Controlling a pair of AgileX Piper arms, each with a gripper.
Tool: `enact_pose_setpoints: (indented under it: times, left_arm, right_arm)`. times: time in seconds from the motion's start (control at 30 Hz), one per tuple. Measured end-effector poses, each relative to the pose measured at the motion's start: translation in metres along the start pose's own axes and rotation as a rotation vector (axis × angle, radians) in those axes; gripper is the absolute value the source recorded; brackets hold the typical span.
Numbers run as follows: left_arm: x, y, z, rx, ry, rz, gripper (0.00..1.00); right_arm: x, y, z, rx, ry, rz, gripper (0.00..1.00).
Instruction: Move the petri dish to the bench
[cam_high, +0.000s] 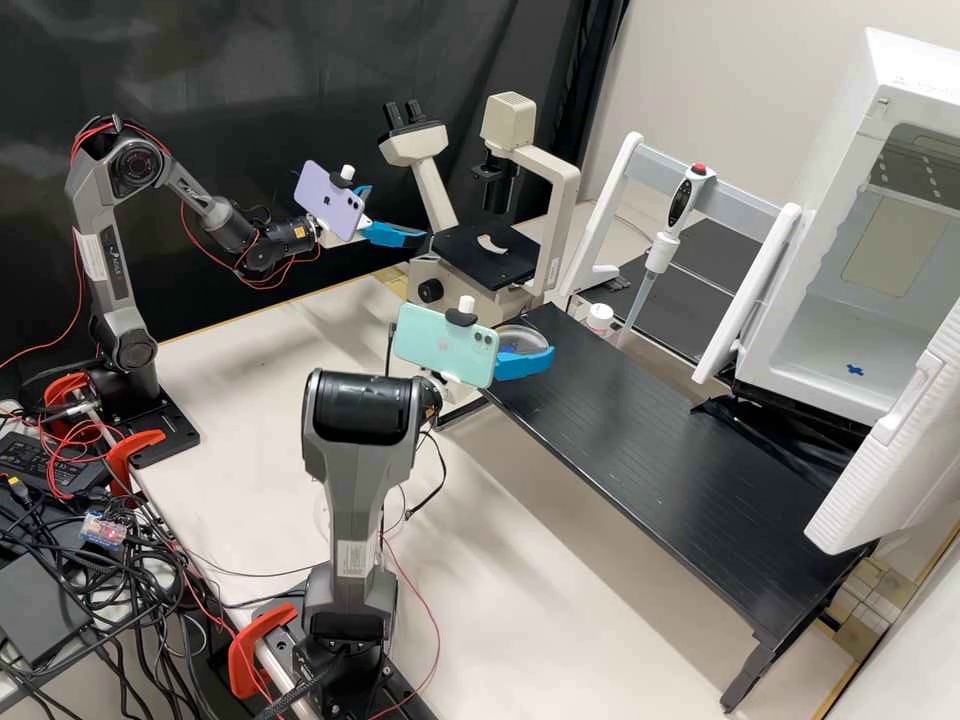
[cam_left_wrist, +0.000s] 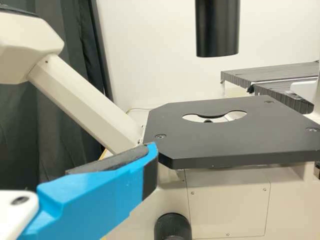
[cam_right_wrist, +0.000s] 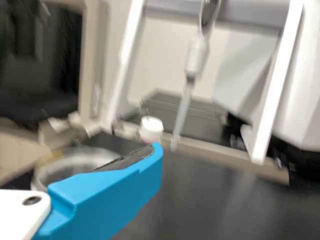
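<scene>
- Hanging near the black stage of the microscope, the left gripper has its fingers spread apart; nothing sits between them.
- The round, clear petri dish is at the corner of the black bench, on the microscope's side, right by the right gripper; the right wrist view is blurred there, so contact between the two is hard to judge.
- Whether the right gripper is open or closed on the dish, I cannot tell.
- Beyond the bench, a pipette hangs tilted from a grey crossbar between white uprights; a small bottle with a white lid stands near its lower end.
- At the far side is a white cabinet, its door open; a small blue piece lies on its floor.
- Each arm carries a phone, one purple, one mint green; tangled cables lie beside the arm bases.
</scene>
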Motion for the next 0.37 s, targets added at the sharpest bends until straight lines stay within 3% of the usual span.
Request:
enact_pose_setpoints:
  times: [0.17,0.37]
  left_arm:
    - [0.000,0.000,0.000,0.000,0.000,0.000,1.00]
    - [0.000,0.000,0.000,0.000,0.000,0.000,1.00]
  right_arm:
    - [-0.027,0.032,-0.005,0.065,0.124,0.117,1.00]
    - [-0.040,0.043,0.003,0.143,0.155,0.156,1.00]
